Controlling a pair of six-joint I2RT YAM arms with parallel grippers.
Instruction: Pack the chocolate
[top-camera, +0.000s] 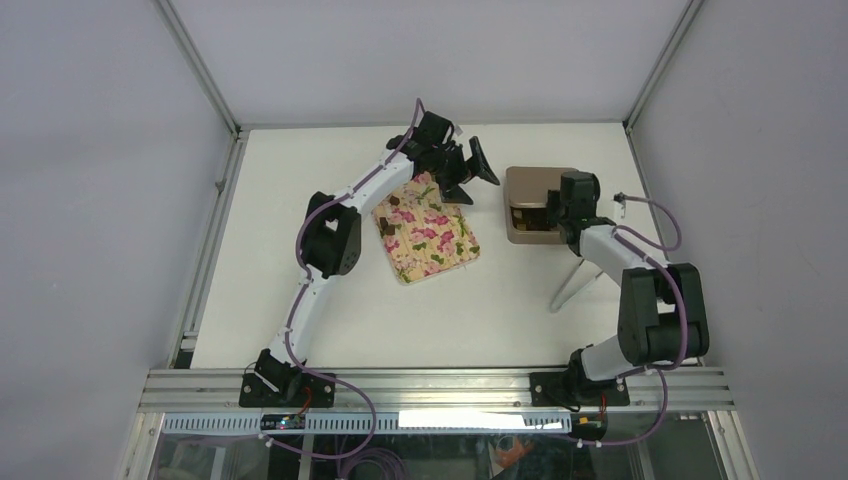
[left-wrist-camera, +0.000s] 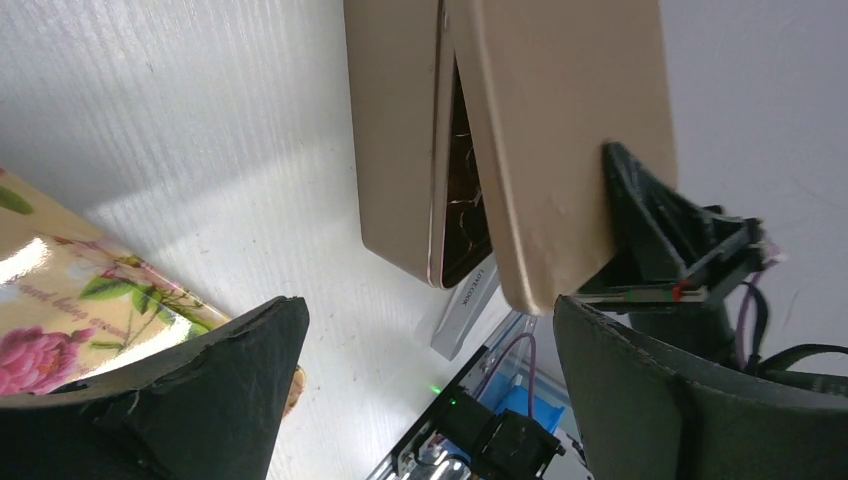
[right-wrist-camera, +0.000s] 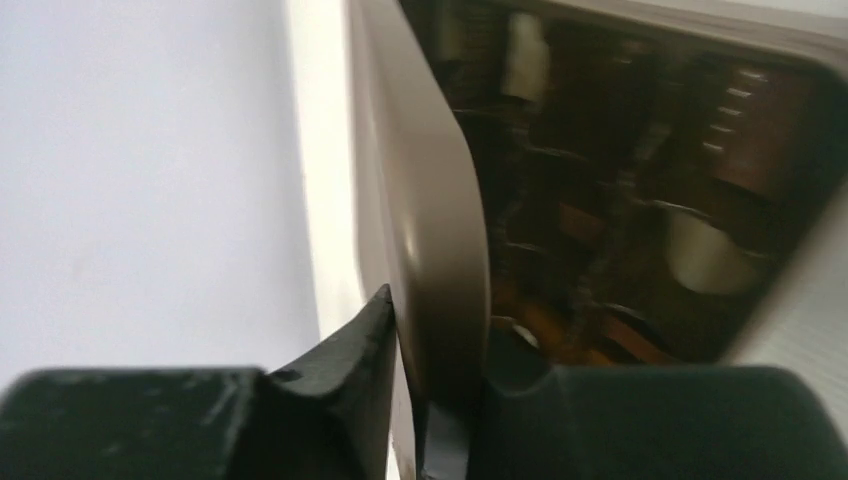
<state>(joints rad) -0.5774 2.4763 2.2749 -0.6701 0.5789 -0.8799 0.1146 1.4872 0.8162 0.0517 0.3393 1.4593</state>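
Clamped the lid (right-wrist-camera: 430, 200) by its edge in the right end effector (right-wrist-camera: 445, 330), tilted over the box (left-wrist-camera: 395, 130) for closing. Glimpsed chocolate (right-wrist-camera: 760, 140) inside the compartments (dim, blurred). Held the left end effector (left-wrist-camera: 430, 340) spread wide, empty, beside the floral tray (top-camera: 430, 235), clear of the lid.

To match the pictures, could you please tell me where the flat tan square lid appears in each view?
Top external: flat tan square lid right of centre, at the right claw.
Left wrist: lid upper middle, tilted.
Right wrist: lid centre, edge-on.
Shared landmark: the right claw pinching it.
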